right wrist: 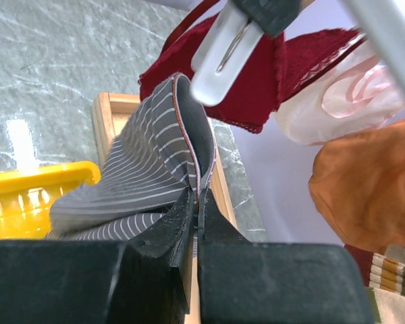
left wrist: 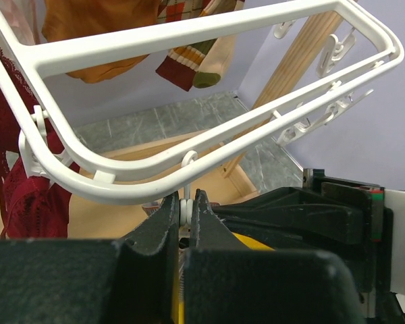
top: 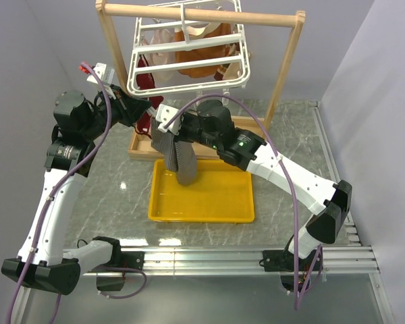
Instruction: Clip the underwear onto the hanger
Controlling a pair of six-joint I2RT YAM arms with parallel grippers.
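The grey striped underwear (top: 179, 158) hangs over the yellow tray's far edge. My right gripper (right wrist: 197, 196) is shut on its upper edge, and the cloth (right wrist: 148, 162) folds up above the fingers. The white grid hanger (top: 189, 54) hangs from the wooden stand's bar. My left gripper (left wrist: 185, 202) sits just under the hanger's rim (left wrist: 189, 165), shut on the top of a white clip (left wrist: 185, 208). In the right wrist view that clip (right wrist: 219, 57) hangs right above the underwear's fold. Both grippers (top: 147, 111) (top: 163, 125) meet at the hanger's near-left corner.
The yellow tray (top: 202, 196) lies in front of the wooden stand (top: 283, 74). Dark red underwear (right wrist: 256, 88), a pale garment (right wrist: 337, 101) and orange-brown garments (right wrist: 371, 182) hang from the hanger. More white clips (left wrist: 324, 118) dangle along its rim.
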